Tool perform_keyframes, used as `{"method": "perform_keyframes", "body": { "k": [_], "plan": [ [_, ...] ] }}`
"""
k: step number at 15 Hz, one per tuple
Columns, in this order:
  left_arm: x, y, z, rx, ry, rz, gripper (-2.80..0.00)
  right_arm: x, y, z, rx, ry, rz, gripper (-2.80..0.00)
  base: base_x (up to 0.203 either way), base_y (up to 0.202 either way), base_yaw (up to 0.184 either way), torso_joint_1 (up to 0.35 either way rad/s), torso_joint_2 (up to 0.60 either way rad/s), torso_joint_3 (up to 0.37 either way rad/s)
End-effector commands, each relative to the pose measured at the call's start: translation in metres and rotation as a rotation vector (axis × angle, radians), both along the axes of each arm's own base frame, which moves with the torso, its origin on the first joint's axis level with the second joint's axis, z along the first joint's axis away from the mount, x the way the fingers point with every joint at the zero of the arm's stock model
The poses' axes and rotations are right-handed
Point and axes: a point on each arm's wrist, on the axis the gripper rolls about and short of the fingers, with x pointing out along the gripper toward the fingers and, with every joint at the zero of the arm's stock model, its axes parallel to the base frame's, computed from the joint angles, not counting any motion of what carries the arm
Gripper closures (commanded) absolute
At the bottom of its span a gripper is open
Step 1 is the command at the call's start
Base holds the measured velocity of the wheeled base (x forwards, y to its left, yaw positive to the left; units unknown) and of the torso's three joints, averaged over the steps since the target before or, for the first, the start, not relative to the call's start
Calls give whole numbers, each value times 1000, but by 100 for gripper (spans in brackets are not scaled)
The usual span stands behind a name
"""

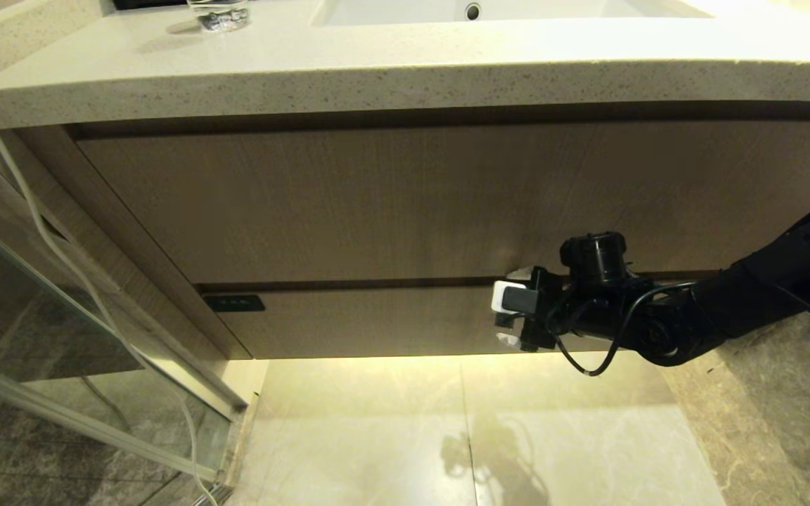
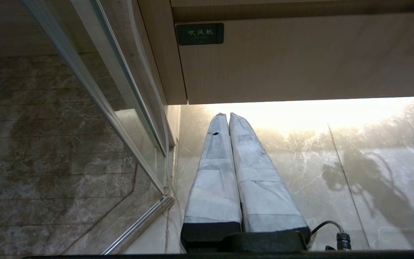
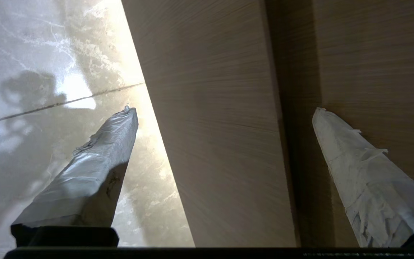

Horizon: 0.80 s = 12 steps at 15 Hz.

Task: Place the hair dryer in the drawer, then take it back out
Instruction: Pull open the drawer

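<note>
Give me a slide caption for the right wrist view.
Open right gripper straddling the closed light-wood drawer front, one taped finger below its edge, the other over the gap above.

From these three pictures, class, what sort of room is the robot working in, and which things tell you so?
Most likely a bathroom. A speckled stone countertop holds a white basin above a light-wood drawer, a glass shower partition stands beside the cabinet, and the floor is polished marble tile.

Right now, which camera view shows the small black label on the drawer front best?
The left wrist view: there the label is close and its white characters show. The head view shows it only as a small dark rectangle on the drawer. The right wrist view shows only bare wood of the drawer front, no label.
</note>
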Motion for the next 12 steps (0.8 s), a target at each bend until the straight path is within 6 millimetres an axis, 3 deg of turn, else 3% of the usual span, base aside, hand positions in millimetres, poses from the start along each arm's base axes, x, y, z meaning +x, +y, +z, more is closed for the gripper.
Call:
{"method": "perform_keyframes", "body": {
  "k": [1, 12],
  "plan": [
    [0, 0, 0, 0, -1, 1, 0, 1, 0, -7, -16, 16, 2, -280, 0, 0, 0, 0, 0, 0],
    [0, 0, 0, 0, 0, 0, 0, 12, 6, -20, 2, -28, 4, -280, 0, 0, 0, 0, 0, 0]
  ]
}}
